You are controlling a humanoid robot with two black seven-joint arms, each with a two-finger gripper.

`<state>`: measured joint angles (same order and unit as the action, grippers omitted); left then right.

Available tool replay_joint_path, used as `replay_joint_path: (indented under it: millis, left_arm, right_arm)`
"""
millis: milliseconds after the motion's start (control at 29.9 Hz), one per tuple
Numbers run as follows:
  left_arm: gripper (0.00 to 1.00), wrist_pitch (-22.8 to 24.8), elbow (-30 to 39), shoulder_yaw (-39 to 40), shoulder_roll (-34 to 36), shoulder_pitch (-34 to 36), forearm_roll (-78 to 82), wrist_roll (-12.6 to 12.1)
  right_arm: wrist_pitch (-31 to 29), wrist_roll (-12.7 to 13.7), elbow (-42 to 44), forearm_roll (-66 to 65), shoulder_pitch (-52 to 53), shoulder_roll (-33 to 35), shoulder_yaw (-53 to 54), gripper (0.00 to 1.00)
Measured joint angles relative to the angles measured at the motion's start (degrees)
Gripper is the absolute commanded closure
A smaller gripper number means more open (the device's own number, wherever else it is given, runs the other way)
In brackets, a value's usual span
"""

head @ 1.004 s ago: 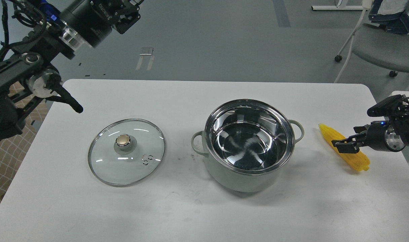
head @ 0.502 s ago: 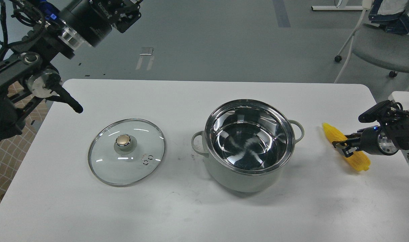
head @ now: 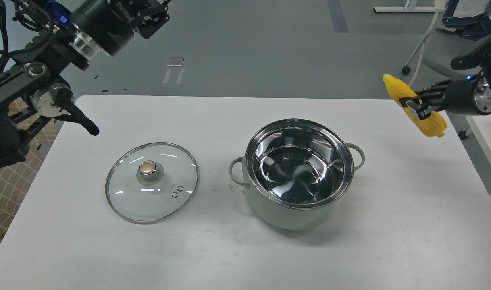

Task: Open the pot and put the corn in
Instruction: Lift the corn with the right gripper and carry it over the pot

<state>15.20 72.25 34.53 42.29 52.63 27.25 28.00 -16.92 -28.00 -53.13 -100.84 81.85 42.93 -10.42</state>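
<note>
The pale grey-green pot stands open at the middle of the white table, its shiny steel inside empty. My right gripper is shut on the yellow corn cob around its middle and holds it in the air above the table's far right corner, up and to the right of the pot. My left gripper is raised at the top left, far from the pot, cut off by the frame's top edge; its fingers do not show clearly.
The round glass lid with a brass-coloured knob lies flat on the table left of the pot. A grey office chair stands on the floor behind the table's right corner. My left arm hangs over the table's left edge.
My right gripper closed on the corn as it lay on the table right of the pot and lifted it well up. The left arm, pot and lid have not moved.
</note>
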Motion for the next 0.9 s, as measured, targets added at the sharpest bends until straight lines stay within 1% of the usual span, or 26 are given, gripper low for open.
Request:
replay_joint_path:
  millis: [134, 268, 368, 636, 803, 870, 904]
  left_arm:
    - [0.04, 0.0, 0.0, -0.1, 0.0, 0.0, 0.0, 0.0]
    - [0.04, 0.0, 0.0, -0.1, 0.1, 0.0, 0.0, 0.0]
    - [0.04, 0.0, 0.0, -0.1, 0.0, 0.0, 0.0, 0.0]
    - [0.04, -0.1, 0.4, -0.1, -0.1, 0.0, 0.1, 0.0]
    - [0.04, -0.1, 0.5, -0.1, 0.0, -0.2, 0.1, 0.0]
    - [0.04, -0.1, 0.5, -0.1, 0.0, -0.2, 0.1, 0.0]
    - [0.04, -0.1, 0.5, -0.1, 0.0, -0.2, 0.1, 0.0]
  right_arm:
    - [-2.5, 0.0, -4.9, 4.1, 7.2, -1.4, -2.8, 1.00]
    - [-3.3, 0.0, -9.0, 7.8, 14.1, -5.8, -9.3, 0.99]
    - [-3.4, 0.0, -11.2, 8.6, 16.5, -9.9, -11.9, 0.99]
    - [-2.9, 0.0, -12.1, 10.9, 16.8, -20.6, -18.2, 0.97]
    - [-2.8, 0.0, -10.8, 13.6, 15.7, -24.9, -19.9, 0.90]
    - [-2.8, 0.0, -10.4, 13.8, 15.1, -25.9, -20.8, 0.86]
    - [-2.8, 0.0, -10.3, 13.8, 14.8, -26.2, -21.1, 0.85]
